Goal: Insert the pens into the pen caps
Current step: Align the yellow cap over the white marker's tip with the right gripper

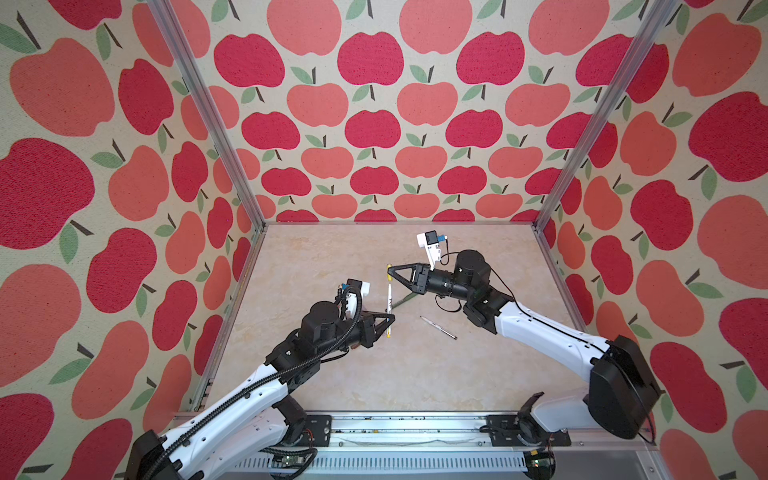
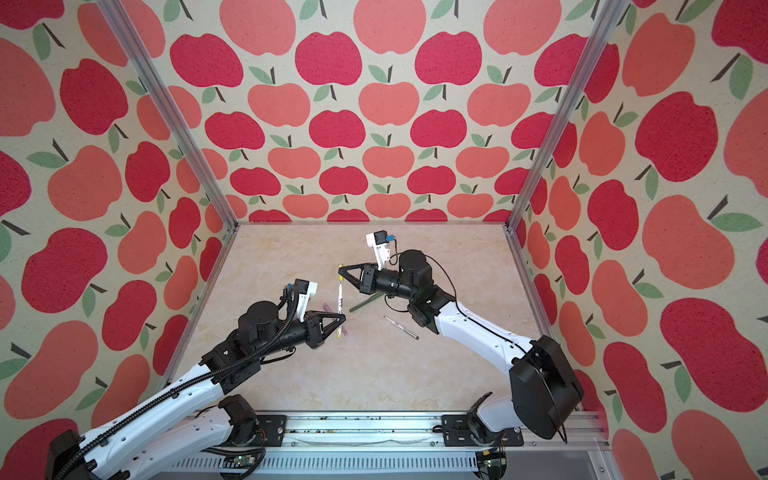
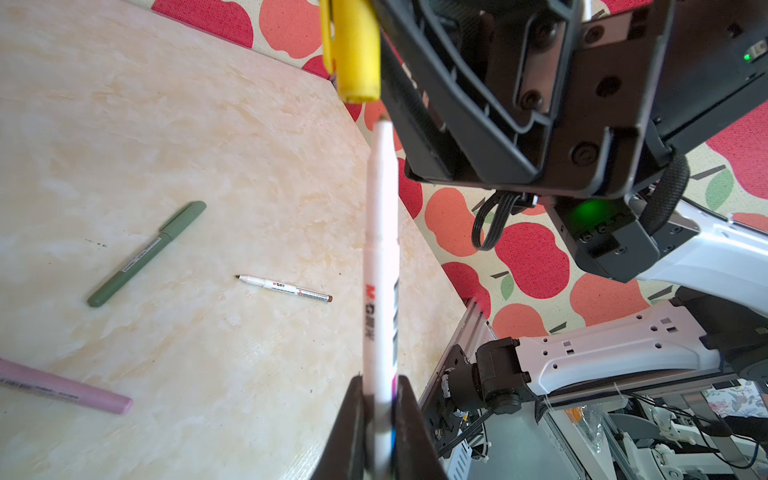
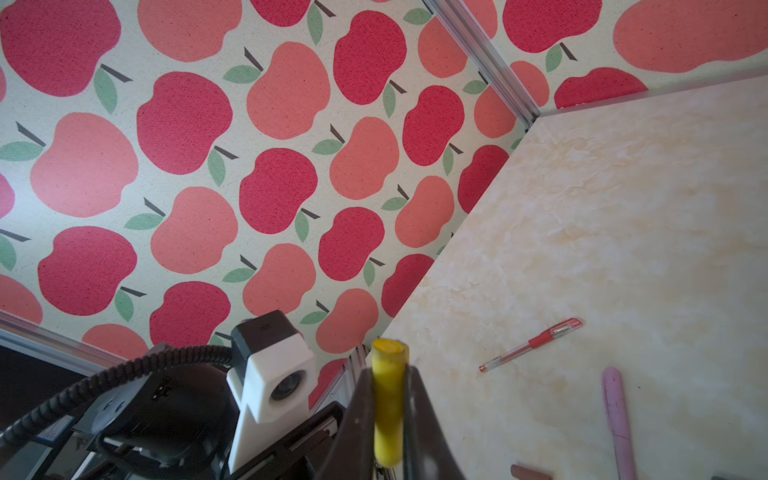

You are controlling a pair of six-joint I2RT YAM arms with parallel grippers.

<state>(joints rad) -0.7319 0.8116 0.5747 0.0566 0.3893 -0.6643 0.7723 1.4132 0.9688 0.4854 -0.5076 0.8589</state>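
A robot lab booth: red-apple cloth walls (image 1: 374,124) on silver metal bars (image 1: 206,112) stand around a beige marbled table (image 1: 374,374), and two white-and-black robot arms (image 1: 540,332) sit on a metal rail (image 1: 415,424).

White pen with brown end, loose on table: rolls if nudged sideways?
Probably rolls: the brown-ended white pen looks slim, round and uncapped, with no clip showing, lying flat on the smooth table. Likely stiff and light, so a push may skid it.

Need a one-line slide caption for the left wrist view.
Left gripper holds the white pen, tip just short of the yellow cap held by the right gripper.
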